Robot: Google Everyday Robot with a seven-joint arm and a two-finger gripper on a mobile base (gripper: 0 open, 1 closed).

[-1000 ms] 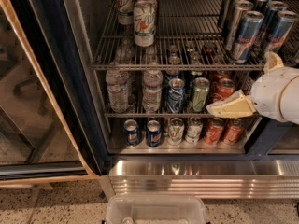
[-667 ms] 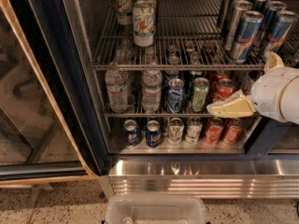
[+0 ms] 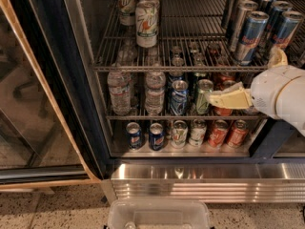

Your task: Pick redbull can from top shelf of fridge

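Claw (image 3: pixel 244 78), spread wide, hovers right, below redbull can (image 3: pixel 250 37).

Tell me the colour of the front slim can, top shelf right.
The slim can is blue and silver, red logo, camera view; cream gripper below it.

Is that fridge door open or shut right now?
Open: the glass door stands swung left; the gripper hovers before the uncovered shelves, at right.
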